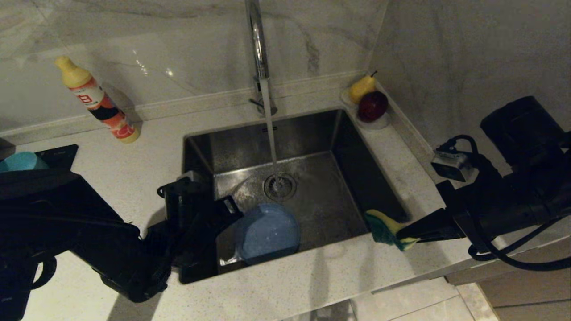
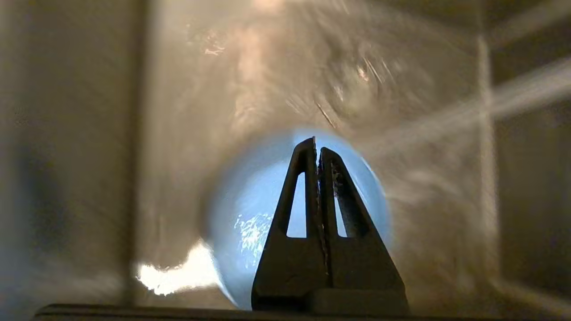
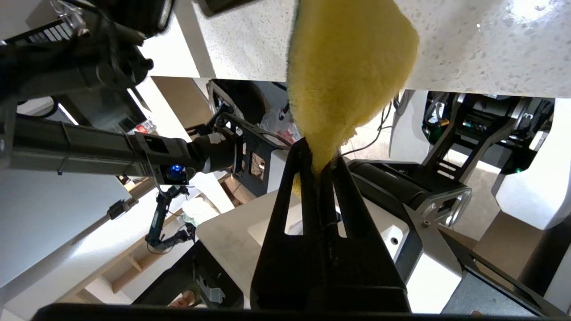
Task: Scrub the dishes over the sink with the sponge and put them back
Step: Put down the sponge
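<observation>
A light-blue plate (image 1: 266, 232) lies on the bottom at the front of the steel sink (image 1: 357, 178), beside the drain strainer (image 1: 279, 186). My left gripper (image 1: 236, 214) is shut on the plate's left rim; in the left wrist view the shut fingers (image 2: 308, 187) stand against the plate (image 2: 250, 200). Water runs from the chrome tap (image 1: 258, 53) into the drain. My right gripper (image 1: 408, 234) is shut on the yellow-and-green sponge (image 1: 386, 227) at the sink's front right corner. The right wrist view shows the sponge (image 3: 348, 76) pinched at its tip. A teal bowl (image 1: 20, 161) peeks out at far left.
A detergent bottle (image 1: 96, 100) stands on the counter at back left. A clear dish with a pear (image 1: 361, 87) and a red apple (image 1: 372, 106) sits at the sink's back right corner. A dark flat panel (image 1: 58, 154) lies at the left, and marble walls close the back and right.
</observation>
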Available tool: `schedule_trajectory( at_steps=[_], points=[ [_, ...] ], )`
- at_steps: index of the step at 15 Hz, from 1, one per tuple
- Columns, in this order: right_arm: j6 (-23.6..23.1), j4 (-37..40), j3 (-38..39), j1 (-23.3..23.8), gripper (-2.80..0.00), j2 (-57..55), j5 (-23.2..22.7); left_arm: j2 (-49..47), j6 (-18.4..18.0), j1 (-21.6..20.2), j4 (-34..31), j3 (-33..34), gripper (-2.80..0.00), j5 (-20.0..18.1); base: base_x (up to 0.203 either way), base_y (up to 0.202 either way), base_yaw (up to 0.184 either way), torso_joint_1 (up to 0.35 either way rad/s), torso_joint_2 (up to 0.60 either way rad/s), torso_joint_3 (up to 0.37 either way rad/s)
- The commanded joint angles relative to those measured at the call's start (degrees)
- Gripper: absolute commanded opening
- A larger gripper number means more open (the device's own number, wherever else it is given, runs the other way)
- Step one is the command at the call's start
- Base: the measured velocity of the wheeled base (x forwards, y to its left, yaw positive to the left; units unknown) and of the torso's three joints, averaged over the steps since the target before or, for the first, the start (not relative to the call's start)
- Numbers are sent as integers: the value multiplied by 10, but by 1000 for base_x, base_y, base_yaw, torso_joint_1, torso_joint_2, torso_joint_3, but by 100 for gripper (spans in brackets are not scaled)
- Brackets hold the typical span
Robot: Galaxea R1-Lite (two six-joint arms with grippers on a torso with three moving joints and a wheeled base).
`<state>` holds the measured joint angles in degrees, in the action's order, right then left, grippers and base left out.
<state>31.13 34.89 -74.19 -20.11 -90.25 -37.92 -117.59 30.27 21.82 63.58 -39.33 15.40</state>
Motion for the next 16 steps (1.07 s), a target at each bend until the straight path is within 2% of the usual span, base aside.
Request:
schedule_trajectory(
  at_steps=[1,3,7,12,16],
  points=[
    [2,2,3,0,-280,1,-2,8,-43,-36,27,-2,-280,25,0,0,0,0,0,0],
    [2,2,6,0,-280,6,-2,51,-63,-52,32,-6,-280,32,0,0,0,0,0,0],
    [2,2,16,-1,-280,19,-3,133,-67,-57,8,4,-280,31,0,0,0,0,0,0],
    [1,2,37,-1,-280,49,-1,188,-56,-44,-114,57,-280,21,0,0,0,0,0,0],
    [3,2,49,-3,-280,74,12,226,-57,-42,-179,72,-280,20,0,0,0,0,0,0]
  ],
)
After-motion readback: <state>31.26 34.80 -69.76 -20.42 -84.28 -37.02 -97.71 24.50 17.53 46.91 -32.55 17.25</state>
